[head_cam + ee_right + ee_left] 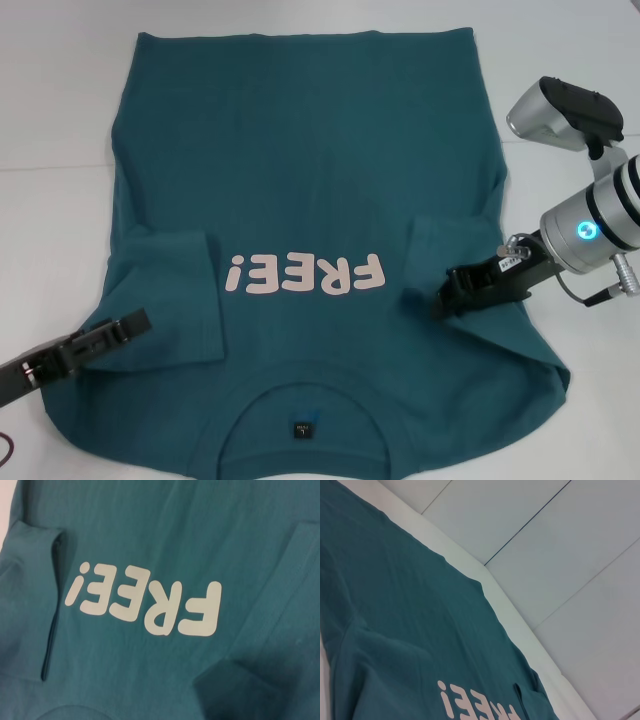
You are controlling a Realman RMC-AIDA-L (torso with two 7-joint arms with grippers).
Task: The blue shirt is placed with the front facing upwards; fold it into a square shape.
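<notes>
Both sleeves of the blue shirt [300,180] lie folded inward; the body remains unfolded. I cannot tell how the left gripper [125,327] or right gripper [452,290] are set

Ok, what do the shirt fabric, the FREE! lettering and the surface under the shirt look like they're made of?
The blue shirt: soft matte knit, likely cotton jersey; it lies limp with shallow wrinkles and stitched sleeve hems.
The FREE! lettering: a flat pale print, smoother than the cloth, probably vinyl or screen ink; I can't tell which.
The table: smooth white and seemingly hard, with thin seam lines; the material is unclear.
</notes>
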